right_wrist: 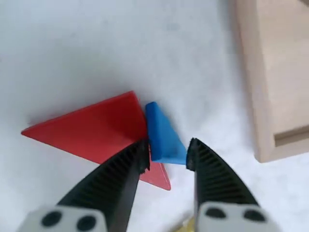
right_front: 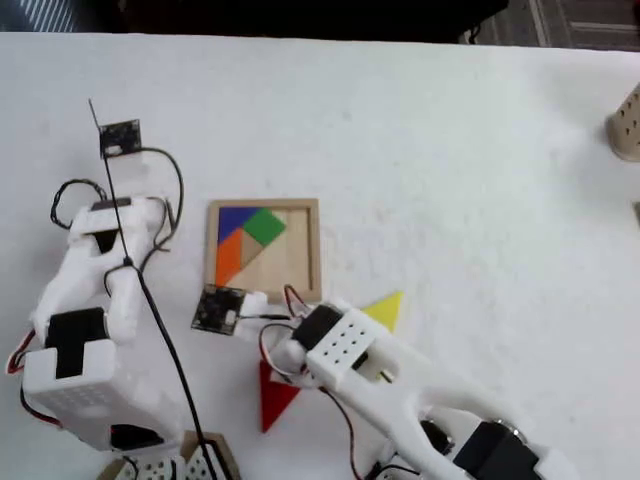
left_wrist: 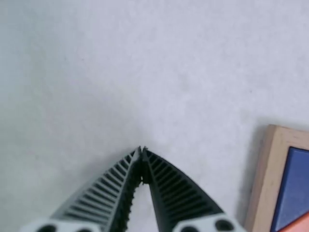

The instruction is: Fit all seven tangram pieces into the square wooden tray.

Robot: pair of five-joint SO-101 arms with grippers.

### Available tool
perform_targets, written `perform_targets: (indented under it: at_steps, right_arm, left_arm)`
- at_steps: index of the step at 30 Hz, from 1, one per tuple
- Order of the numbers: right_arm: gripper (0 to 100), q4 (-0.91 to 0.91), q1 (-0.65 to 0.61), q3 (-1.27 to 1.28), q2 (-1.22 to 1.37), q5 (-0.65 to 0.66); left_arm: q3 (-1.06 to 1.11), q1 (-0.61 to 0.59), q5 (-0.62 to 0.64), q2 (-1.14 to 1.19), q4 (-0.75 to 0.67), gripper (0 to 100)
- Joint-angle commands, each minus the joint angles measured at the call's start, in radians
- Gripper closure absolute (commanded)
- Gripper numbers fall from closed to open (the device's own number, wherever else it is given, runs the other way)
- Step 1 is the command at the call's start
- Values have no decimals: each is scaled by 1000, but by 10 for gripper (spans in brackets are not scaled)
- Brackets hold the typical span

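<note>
The square wooden tray (right_front: 312, 255) holds a blue, a green (right_front: 265, 226) and an orange piece (right_front: 230, 262) in its left part. My right gripper (right_wrist: 167, 153) is shut on a small blue triangle (right_wrist: 163, 134), one finger on each side of it. That triangle touches the edge of a large red triangle (right_wrist: 94, 131) lying on the table below the tray (right_wrist: 270, 72). A yellow triangle (right_front: 385, 310) lies right of the tray's near corner. My left gripper (left_wrist: 141, 153) is shut on nothing over bare table, just left of the tray's corner (left_wrist: 268, 179).
The white tabletop runs wide and bare to the right and behind the tray. The left arm (right_front: 95, 260) with its cables rests left of the tray. A perforated tan object (right_front: 626, 125) stands at the far right edge.
</note>
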Motion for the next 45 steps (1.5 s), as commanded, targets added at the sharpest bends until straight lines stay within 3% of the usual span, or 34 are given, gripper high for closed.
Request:
perform_targets:
  at_steps: [1,9,13,20,28,34,37,45]
  right_arm:
    - [886,-13,27,-28,4,29]
    - [891,-13,27,-28,33,31]
    - [981,-19,31,-35,31,31]
    - [981,-10,101,-77,24,17]
    - [981,-7,219,-201,31,-222]
    - [978,-131,278,-259,36,-543]
    - [977,-186,265,-256,38,-638]
    - [977,-231,257,-307,117,-500]
  left_arm:
    - [-48,-10,9,-10,9,976]
    - [-48,-10,9,-10,9,976]
    - [-48,-12,9,-10,9,976]
    - [-48,-12,9,-10,9,976]
    - [-48,-12,9,-10,9,976]
    - [-48,-10,9,-8,9,976]
    - [-48,-10,9,-8,9,976]
    - [-48,-10,9,-8,9,976]
